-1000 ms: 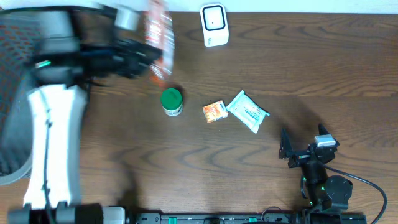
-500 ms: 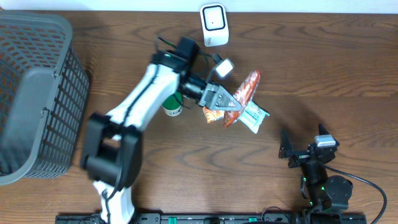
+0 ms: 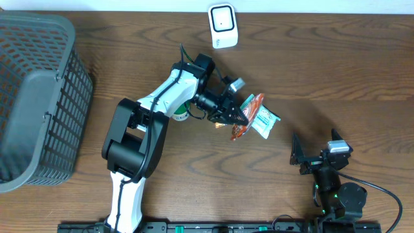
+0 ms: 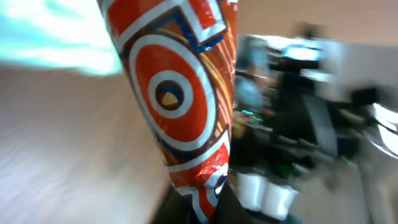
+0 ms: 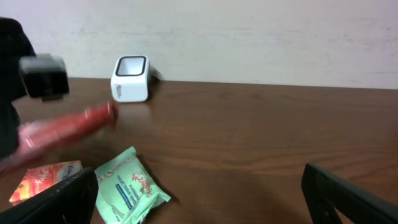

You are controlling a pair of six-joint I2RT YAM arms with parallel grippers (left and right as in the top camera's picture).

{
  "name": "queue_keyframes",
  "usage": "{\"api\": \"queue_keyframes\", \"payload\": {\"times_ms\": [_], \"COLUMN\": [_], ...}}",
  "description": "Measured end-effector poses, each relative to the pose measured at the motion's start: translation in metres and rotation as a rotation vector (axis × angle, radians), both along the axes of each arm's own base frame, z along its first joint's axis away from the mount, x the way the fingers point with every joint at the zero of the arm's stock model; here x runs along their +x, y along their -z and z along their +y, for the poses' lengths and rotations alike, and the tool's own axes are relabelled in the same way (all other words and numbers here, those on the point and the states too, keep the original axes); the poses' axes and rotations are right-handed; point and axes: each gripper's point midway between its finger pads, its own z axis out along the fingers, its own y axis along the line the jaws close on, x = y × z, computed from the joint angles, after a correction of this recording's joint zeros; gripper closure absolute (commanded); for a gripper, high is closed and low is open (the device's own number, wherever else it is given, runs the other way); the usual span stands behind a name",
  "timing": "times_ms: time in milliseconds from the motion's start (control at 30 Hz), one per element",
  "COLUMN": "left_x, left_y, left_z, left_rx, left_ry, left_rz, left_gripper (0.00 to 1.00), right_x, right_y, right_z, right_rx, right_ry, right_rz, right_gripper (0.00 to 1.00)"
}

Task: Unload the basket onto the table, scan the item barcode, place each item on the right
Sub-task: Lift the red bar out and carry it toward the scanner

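Red snack packet [image 3: 253,105] clamped, apparently endwise, in left pincer [image 3: 239,117].

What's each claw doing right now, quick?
Left gripper: closed, holding the red snack packet.
Right gripper: open, holding nothing.

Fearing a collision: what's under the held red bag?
A wipes pack and an orange packet on the table; from overhead, bag and left gripper partly cover them.
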Motion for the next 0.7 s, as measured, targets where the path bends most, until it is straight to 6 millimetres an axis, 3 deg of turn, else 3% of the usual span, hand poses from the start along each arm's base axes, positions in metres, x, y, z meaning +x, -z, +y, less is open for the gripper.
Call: {"api": "queue_keyframes", "payload": {"times_ms": [133, 300, 333, 367, 400, 533, 600, 700], "left_x": [0.014, 0.037, 0.039, 0.04, 0.039, 0.03, 0.027, 0.03], "left_y": [0.052, 0.085, 0.087, 0.089, 0.09, 0.097, 0.098, 0.084], "left_z": [0.019, 0.029, 0.027, 0.024, 0.02, 0.009, 0.007, 0.004], "left_rx": [0.374, 0.646, 0.667, 0.685, 0.699, 0.775, 0.825, 0.866], "left_ry": [-0.09, -0.204, -0.215, -0.222, -0.219, -0.209, -0.206, -0.221], "left_rz": [-0.036, -0.165, -0.187, -0.21, -0.234, -0.308, -0.367, -0.479], "left_gripper": [0.92, 0.92, 0.86, 0.67, 0.56, 0.4, 0.26, 0.07], "right_x": [0.0, 0.0, 0.0, 0.0, 0.0, 0.0, 0.0, 0.0], "right_y": [0.0, 0.0, 0.0, 0.0, 0.0, 0.0, 0.0, 0.0], "right_z": [0.0, 0.0, 0.0, 0.0, 0.0, 0.0, 0.0, 0.0], "right_rx": [0.0, 0.0, 0.0, 0.0, 0.0, 0.0, 0.0, 0.0], "right_ry": [0.0, 0.0, 0.0, 0.0, 0.0, 0.0, 0.0, 0.0], "right_rz": [0.0, 0.0, 0.0, 0.0, 0.0, 0.0, 0.0, 0.0], "right_gripper": [0.01, 0.01, 0.01, 0.01, 0.01, 0.01, 0.01, 0.01]}}
